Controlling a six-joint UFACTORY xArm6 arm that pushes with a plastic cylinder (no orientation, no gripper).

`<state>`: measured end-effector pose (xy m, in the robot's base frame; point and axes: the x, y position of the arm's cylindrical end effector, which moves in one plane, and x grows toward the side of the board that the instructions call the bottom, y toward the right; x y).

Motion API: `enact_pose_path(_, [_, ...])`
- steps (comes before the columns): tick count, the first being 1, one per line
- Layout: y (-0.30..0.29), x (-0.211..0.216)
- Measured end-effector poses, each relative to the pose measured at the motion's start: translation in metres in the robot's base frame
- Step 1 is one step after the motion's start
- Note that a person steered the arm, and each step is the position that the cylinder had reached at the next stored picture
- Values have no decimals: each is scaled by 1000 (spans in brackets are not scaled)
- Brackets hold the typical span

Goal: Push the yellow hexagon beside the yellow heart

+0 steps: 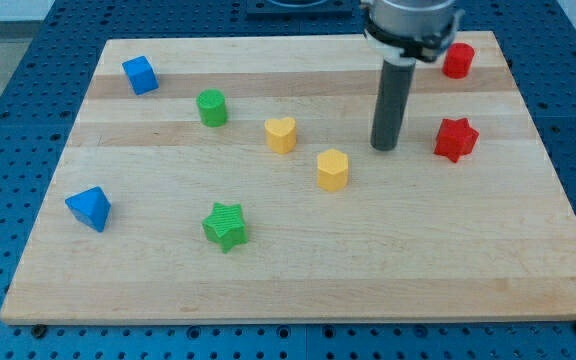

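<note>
Yellow hexagon (333, 169) sat just lower right of the yellow heart (281, 134), near but apart, on the wooden surface (448, 260). My tip (385, 148) stood to the hexagon's upper right, apart from it, seemingly placed to nudge it leftward; this rod carried no jaws

Our table (298, 270) is a pale wooden board lying on a blue perforated surface (8, 60). On the table we see eight blocks, all apart from one another. Toward the view's top left sits a blue cube (140, 75), with a green cylinder (212, 107) to its right. Near the middle lie the yellow heart (281, 134) and, just lower right of it, the yellow hexagon (333, 170). At the view's left edge rests a blue triangular block (89, 208), and a green star (226, 226) lies lower middle. A red star (456, 139) sits at the right, and another red block (458, 61), shape unclear, at the top right.
</note>
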<state>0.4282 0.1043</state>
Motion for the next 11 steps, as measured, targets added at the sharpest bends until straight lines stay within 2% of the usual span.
enact_pose_path(1, [-2,49])
enact_pose_path(2, [-10,62])
enact_pose_path(6, [-53,67])
enact_pose_path(7, [-54,44])
enact_pose_path(9, [-57,-39])
enact_pose_path(10, [-60,-64])
enact_pose_path(11, [-45,-35])
